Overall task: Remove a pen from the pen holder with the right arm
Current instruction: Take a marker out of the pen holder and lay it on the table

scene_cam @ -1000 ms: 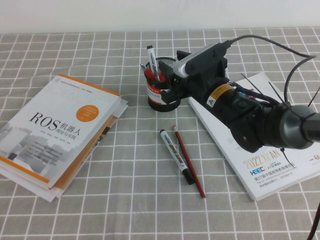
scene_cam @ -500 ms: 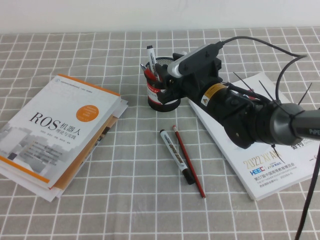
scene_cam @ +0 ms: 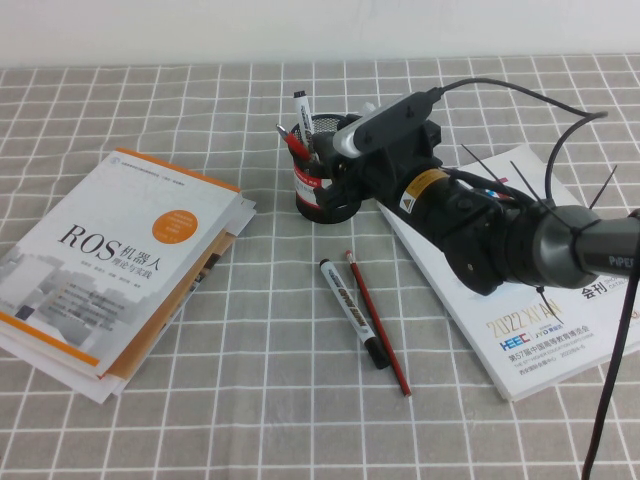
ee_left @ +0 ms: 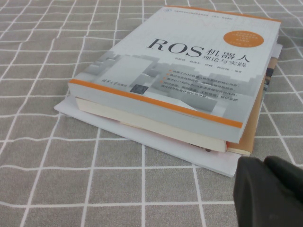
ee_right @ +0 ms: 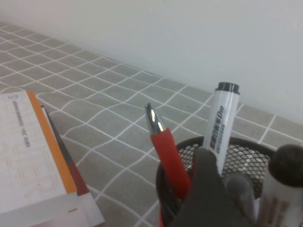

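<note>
The black mesh pen holder (scene_cam: 318, 195) with a red label stands at the table's middle back. A white marker (scene_cam: 303, 118) with a black cap and a red pen (scene_cam: 293, 142) stick out of it. My right gripper (scene_cam: 330, 165) reaches over the holder's rim from the right, open. In the right wrist view one dark finger (ee_right: 208, 198) dips inside the holder rim (ee_right: 246, 142), beside the red pen (ee_right: 168, 151) and the white marker (ee_right: 220, 124). A grey pen top (ee_right: 239, 187) and another marker (ee_right: 284, 189) lie next to that finger. My left gripper (ee_left: 271, 191) hovers shut near the book stack.
A stack of ROS books (scene_cam: 110, 265) lies at the left. A white booklet (scene_cam: 520, 330) lies under the right arm. A loose marker (scene_cam: 350, 305) and a red pencil (scene_cam: 380, 325) rest on the checked cloth in front of the holder.
My right gripper has pushed left and further into the holder. The red pen now leans out to the left. The left side is unchanged.
</note>
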